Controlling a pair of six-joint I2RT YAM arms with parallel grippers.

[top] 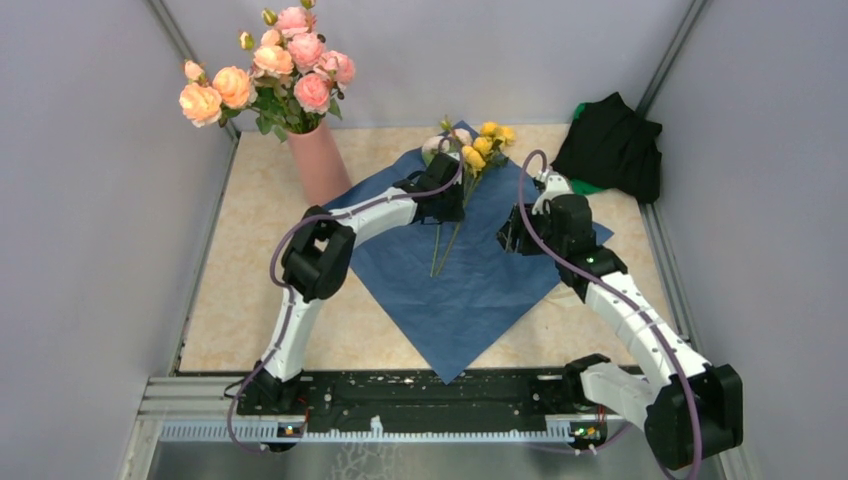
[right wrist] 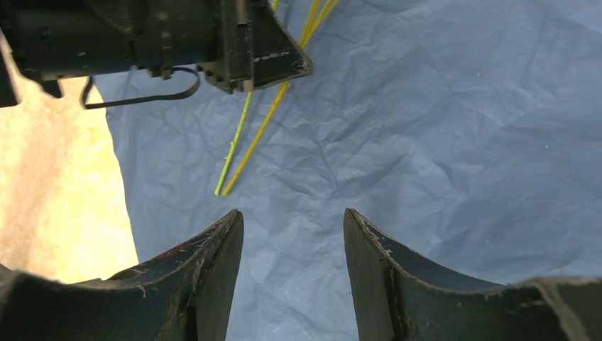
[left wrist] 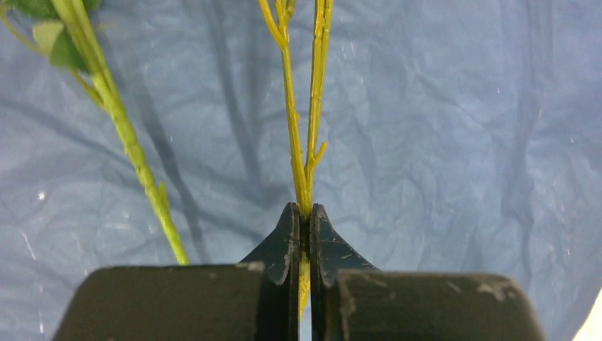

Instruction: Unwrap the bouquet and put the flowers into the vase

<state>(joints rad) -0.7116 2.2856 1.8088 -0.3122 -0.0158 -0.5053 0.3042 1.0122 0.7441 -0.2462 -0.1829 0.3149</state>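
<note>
The bouquet lies opened out: its blue paper [top: 470, 285] is spread flat on the table, with the flowers [top: 482, 145] on its far part, yellow blooms pointing away. My left gripper [top: 445, 205] is shut on one thin yellow stem [left wrist: 294, 142], pinched between its fingertips [left wrist: 303, 209]. One greener stem [left wrist: 135, 156] lies loose to its left. The stem ends [right wrist: 231, 177] show below the left gripper [right wrist: 263, 60] in the right wrist view. My right gripper [right wrist: 292, 220] hangs open over bare paper, holding nothing. The salmon-pink vase [top: 318, 160] stands at the back left.
Larger pink roses [top: 275, 65] fill the vase. A black cloth heap [top: 612, 145] lies at the back right corner. Grey walls close in the beige table [top: 250, 290] on three sides. The right arm [top: 570, 230] stands just right of the stems.
</note>
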